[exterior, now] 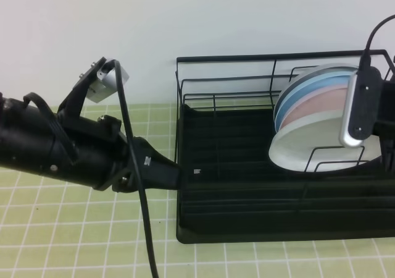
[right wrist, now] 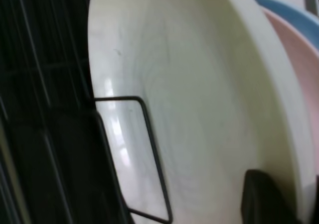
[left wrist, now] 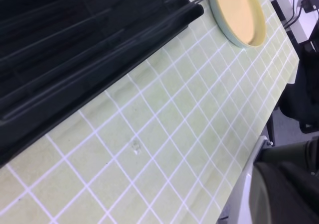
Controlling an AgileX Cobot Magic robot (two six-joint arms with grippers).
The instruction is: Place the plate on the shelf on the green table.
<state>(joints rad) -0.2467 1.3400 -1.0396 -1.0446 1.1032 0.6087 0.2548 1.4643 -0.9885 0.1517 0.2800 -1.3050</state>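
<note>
At the rack's [exterior: 247, 185] right end, the glossy, breakable white plate [exterior: 296, 151] is leaning among dividers, best gripped by its rim; right fingers' [right wrist: 266, 196] state unclear, left together.

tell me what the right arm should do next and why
Probably open the right gripper a little wider and back straight off. The white plate already stands on edge in the shelf, behind a wire divider and leaning against the pink plate, so it looks placed; a dark finger sits at its rim.
</note>
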